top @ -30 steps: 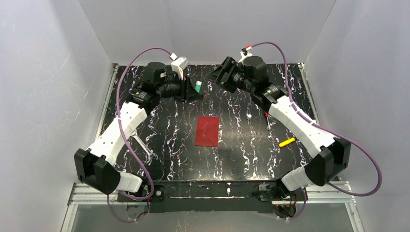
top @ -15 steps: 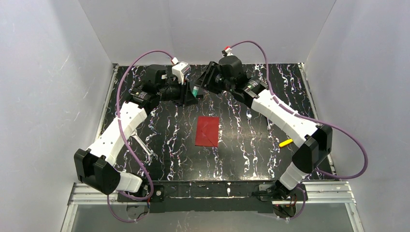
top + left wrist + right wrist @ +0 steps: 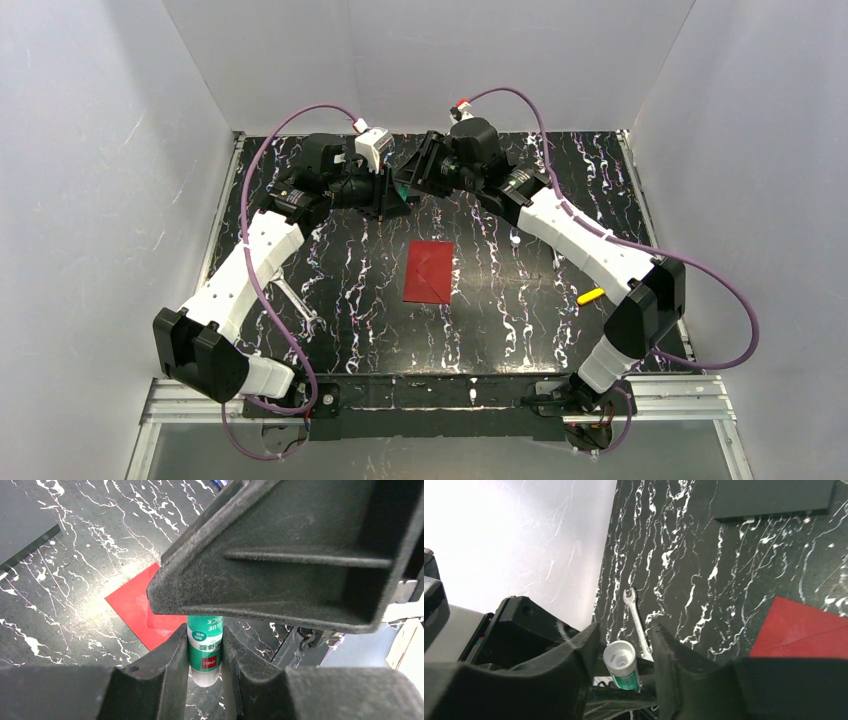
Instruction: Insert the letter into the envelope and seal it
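Left gripper (image 3: 204,639) clamped on a green-and-white glue stick (image 3: 204,654) near the far edge of the table (image 3: 500,320), just left of centre. Right gripper (image 3: 625,634) faces it, jaws parted either side of the stick's white end, a gap visible on one side. The envelope (image 3: 429,271), red, lies flat at the table's centre, apart from both grippers

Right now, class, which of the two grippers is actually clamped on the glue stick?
The left gripper: its fingers press both sides of the green glue stick. The right gripper only straddles the stick's white end, with a gap beside it.
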Tool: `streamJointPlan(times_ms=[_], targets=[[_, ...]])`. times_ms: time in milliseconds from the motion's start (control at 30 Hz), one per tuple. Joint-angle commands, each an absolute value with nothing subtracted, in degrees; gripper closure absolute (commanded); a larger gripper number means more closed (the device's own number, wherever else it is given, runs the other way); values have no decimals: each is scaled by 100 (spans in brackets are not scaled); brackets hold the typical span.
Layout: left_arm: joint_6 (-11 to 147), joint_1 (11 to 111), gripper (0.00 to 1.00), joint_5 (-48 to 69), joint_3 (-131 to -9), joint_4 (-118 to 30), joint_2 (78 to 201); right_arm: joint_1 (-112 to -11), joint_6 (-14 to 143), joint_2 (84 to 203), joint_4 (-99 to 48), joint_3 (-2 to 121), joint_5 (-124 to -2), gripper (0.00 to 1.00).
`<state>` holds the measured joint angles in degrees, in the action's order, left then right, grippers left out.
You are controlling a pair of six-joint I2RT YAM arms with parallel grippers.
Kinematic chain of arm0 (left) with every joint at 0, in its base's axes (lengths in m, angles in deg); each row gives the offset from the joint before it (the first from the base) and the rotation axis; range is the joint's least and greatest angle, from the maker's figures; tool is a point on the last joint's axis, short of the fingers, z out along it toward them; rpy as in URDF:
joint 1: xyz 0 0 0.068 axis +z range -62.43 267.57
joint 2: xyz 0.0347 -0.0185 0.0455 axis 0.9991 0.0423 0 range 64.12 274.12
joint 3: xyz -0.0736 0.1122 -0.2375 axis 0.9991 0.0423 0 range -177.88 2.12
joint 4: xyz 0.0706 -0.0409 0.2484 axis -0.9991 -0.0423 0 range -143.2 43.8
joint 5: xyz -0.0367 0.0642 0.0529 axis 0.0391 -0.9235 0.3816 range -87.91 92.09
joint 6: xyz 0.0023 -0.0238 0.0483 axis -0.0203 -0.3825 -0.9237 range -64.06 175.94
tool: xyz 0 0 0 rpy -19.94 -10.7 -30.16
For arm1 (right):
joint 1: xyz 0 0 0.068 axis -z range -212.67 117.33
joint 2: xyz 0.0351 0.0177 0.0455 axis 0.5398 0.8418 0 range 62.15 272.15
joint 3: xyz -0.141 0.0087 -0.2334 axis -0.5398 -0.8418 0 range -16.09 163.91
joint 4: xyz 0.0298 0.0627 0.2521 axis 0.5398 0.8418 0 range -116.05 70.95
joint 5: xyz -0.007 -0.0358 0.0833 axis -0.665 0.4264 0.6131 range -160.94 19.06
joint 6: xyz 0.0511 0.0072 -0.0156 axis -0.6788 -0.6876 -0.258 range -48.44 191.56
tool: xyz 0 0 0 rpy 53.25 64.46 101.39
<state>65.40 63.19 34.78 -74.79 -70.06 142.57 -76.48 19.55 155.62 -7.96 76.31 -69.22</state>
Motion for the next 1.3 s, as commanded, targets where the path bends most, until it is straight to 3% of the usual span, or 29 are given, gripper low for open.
streamJointPlan(times_ms=[0, 133, 267, 433, 600, 667, 767, 833, 867, 900, 933, 967, 1000, 1133, 1267], targets=[[6614, 6296, 100, 3643, -7749, -6984, 14155, -7679, 1963, 15312, -1119, 7534, -6699, 58], [6641, 6296, 100, 3732, -7809, -7011, 14172, -7679, 2017, 15252, -1127, 7510, -6664, 85], [6584, 6309, 100, 4263, -7855, -7114, 14174, -7598, 2405, 15053, -1392, 7416, -6542, 99], [6756, 6314, 100, 5827, -7874, -6841, 14107, -7099, 2900, 14506, -3465, 6512, -4740, 99], [7893, 6314, 100, 7074, -7467, -5108, 13899, -6755, 2822, 14134, -5068, 5632, -3102, 99], [8275, 6305, 100, 7301, -7235, -4264, 13793, -6741, 2503, 14178, -5619, 5563, -2465, 99], [8157, 6304, 100, 7398, -7320, -4257, 13710, -6781, 1443, 14295, -7036, 5457, -1837, 99], [8140, 6305, 100, 7260, -7353, -4289, 13695, -6795, 1432, 14340, -6750, 5569, -1899, 99], [8129, 6305, 100, 7102, -7359, -4303, 13683, -6792, 1784, 14325, -6128, 5686, -2157, 96], [8083, 6305, 100, 6823, -7357, -4363, 13673, -6802, 2241, 14278, -5205, 5852, -2628, 76], [7940, 6305, 100, 6528, -7355, -4548, 13666, -6831, 2660, 14241, -4189, 6043, -3310, 47], [7783, 6305, 100, 6168, -7341, -4803, 13659, -6869, 2887, 14216, -3425, 6186, -4317, 29], [7649, 6305, 100, 5817, -7343, -4983, 13654, -6886, 2941, 14228, -2853, 6275, -4791, 23], [7152, 6305, 100, 4520, -7333, -5605, 13601, -7014, 2369, 14296, -2080, 6523, -6040, 19], [6797, 6305, 100, 3989, -7192, -5762, 13401, -7423, 2262, 14391, -1658, 6830, -6876, 20]])
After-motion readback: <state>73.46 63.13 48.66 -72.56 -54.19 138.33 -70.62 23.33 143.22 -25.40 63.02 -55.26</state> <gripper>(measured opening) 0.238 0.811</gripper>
